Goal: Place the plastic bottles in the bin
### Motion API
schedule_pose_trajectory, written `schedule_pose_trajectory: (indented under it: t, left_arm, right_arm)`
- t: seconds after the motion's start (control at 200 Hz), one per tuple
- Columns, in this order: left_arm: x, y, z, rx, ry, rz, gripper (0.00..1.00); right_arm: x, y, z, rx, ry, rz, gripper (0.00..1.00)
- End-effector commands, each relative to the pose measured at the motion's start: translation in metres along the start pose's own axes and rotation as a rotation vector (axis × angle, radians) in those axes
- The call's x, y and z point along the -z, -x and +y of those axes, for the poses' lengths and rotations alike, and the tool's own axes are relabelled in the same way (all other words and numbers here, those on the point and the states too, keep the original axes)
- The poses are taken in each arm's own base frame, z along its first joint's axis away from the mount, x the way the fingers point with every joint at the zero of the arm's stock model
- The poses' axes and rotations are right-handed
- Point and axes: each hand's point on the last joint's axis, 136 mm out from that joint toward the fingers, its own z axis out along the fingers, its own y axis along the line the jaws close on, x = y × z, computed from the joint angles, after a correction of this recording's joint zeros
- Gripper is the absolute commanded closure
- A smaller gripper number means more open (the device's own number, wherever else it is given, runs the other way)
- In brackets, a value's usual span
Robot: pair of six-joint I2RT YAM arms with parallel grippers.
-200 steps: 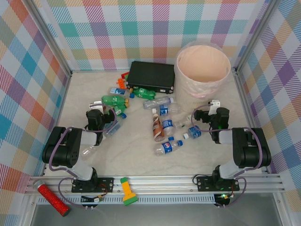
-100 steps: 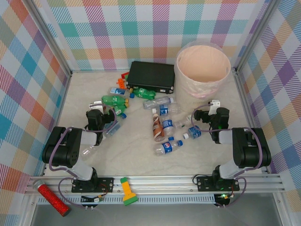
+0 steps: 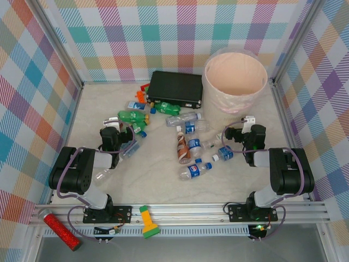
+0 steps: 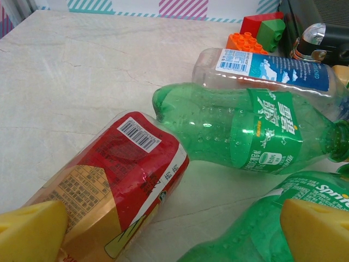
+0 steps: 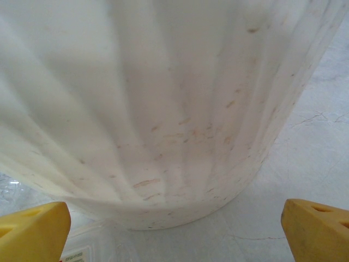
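Plastic bottles (image 3: 192,171) lie just ahead of the left hand (image 4: 174,234), its fingers wide apart (gripping nothing): a red-labelled bottle (image 4: 125,174) and a green bottle (image 4: 240,128), others scattered across the surface (image 3: 158,180). The right hand (image 5: 174,229), likewise apart and empty, faces the bin (image 5: 163,109) at far right.

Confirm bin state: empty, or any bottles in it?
Empty, as far as the top view shows: the bin stands upright, its inside bare beige, and the plastic bottles lie scattered on the table.
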Motion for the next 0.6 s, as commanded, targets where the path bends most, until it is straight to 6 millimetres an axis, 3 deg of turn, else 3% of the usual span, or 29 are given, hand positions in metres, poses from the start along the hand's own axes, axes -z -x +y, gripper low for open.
schedule_pose_trajectory:
  t: [0.0, 0.16, 0.395, 0.47, 0.595]
  left_arm:
    - [0.0, 0.005, -0.005, -0.016, -0.037, 0.017, 0.01]
    - [0.01, 0.04, -0.001, -0.021, 0.015, 0.076, 0.01]
    - [0.039, 0.112, 0.009, 0.096, 0.102, 0.115, 0.0]
    - [0.053, 0.127, 0.015, 0.189, 0.158, 0.192, 0.01]
    - [0.08, 0.129, 0.018, 0.365, 0.211, 0.324, 0.01]
  right_arm:
    - [0.004, 0.017, 0.001, 0.007, -0.004, -0.042, 0.01]
    - [0.026, 0.034, -0.009, -0.044, -0.087, -0.059, 0.01]
    - [0.074, 0.044, -0.015, -0.193, -0.173, -0.012, 0.01]
    - [0.097, 0.05, -0.022, -0.333, -0.245, 0.016, 0.01]
    - [0.132, 0.046, -0.026, -0.564, -0.327, 0.062, 0.01]
